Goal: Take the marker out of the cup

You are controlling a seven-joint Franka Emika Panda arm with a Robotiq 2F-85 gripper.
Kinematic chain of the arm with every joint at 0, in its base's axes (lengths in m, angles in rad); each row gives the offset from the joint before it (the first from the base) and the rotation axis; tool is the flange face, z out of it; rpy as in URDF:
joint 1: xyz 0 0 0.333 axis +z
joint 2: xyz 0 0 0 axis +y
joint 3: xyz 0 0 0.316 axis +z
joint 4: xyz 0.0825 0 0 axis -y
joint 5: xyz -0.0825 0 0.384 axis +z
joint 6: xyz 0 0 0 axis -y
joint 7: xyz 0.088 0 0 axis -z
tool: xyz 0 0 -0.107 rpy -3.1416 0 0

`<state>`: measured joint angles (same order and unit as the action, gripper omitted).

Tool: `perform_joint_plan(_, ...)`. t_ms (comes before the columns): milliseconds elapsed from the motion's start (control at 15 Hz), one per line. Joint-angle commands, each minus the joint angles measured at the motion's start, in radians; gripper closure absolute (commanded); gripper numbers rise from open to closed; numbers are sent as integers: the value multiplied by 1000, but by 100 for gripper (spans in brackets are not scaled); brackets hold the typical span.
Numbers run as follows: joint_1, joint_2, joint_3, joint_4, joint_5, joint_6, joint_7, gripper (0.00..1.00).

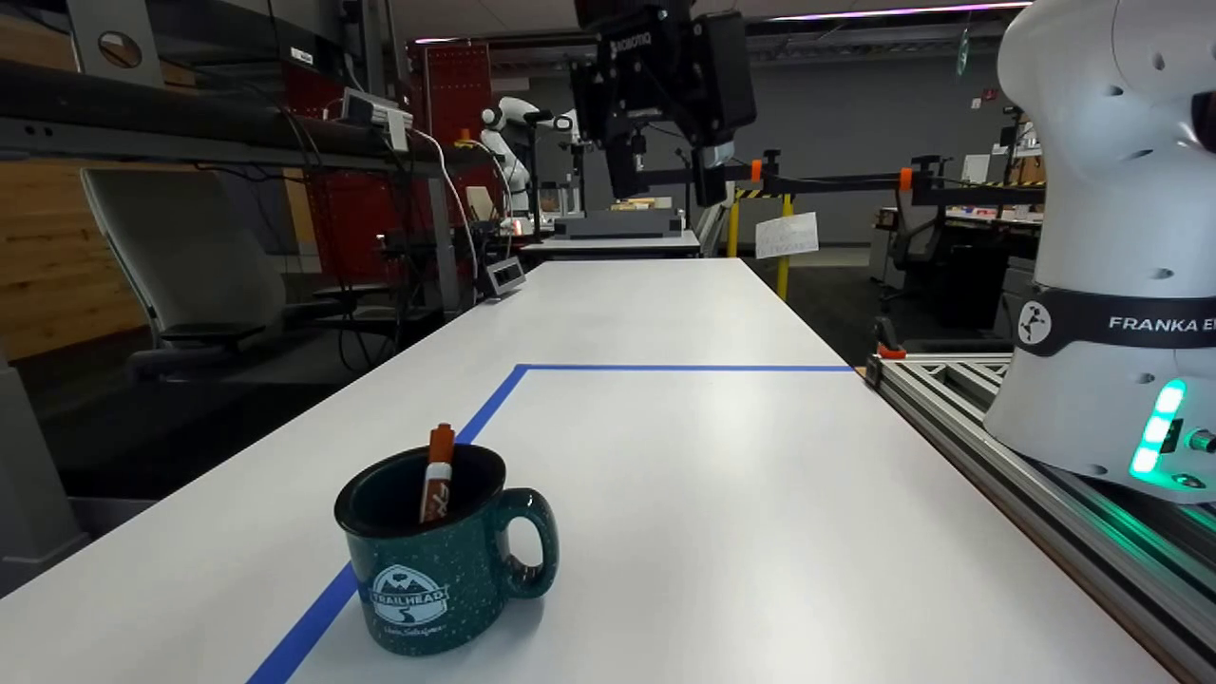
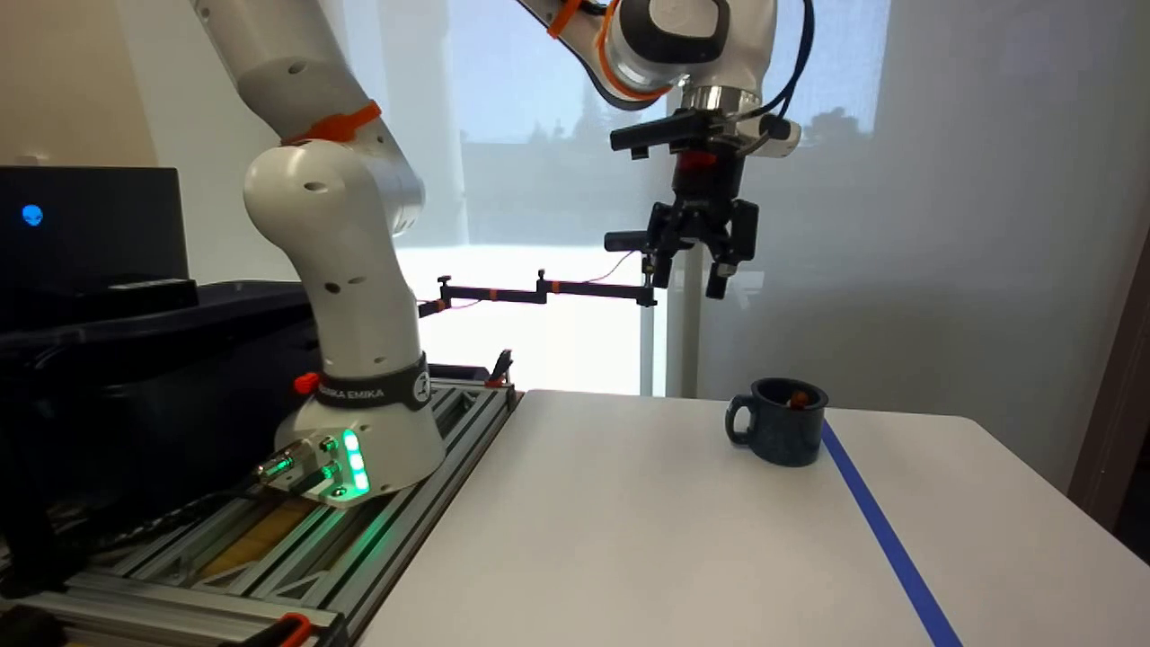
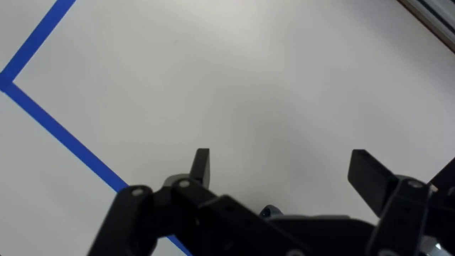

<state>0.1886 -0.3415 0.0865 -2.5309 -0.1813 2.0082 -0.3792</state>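
Short thin marker, red-orange cap, white band, darker printed body, is contained in the squat dark green speckled ceramic mug; not yet taken out. Cap is pointed up with a slight lean, its tip shown above the back rim in an exterior view; the lower end is hidden by the mug wall.

Mug is stood upright on the flat white worktop, right at a straight strip of blue tape; whether tape is covered by its base cannot be told. Pale emblem lettered TRAILHEAD is printed on its front; curved side handle is turned toward the robot's base.

Black two-finger Robotiq end effector is held well above the worktop, well apart from the mug, fingers pointed down. These are spread wide; worktop is seen through the gap in the wrist view. There, a small dark curved piece is partly hidden by the end effector; cannot be identified.

White jointed Franka arm is mounted on a silver metal frame alongside the worktop; green light strip is lit in both exterior views.
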Motion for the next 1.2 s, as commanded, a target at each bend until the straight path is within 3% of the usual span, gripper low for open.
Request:
perform_joint_plan(0, 14, 107, 46, 90, -106, 35, -46, 0)
perform_joint_plan(333, 10, 236, 81, 170, -281, 98, -141, 0)
perform_joint_plan(400, 12, 179, 74, 122, -216, 89, -102, 0)
perform_joint_plan(733, 9, 239, 78, 162, -260, 94, -129, 0)
perform_joint_plan(1133, 3, 250, 81, 160, -364, 194, -124, 0)
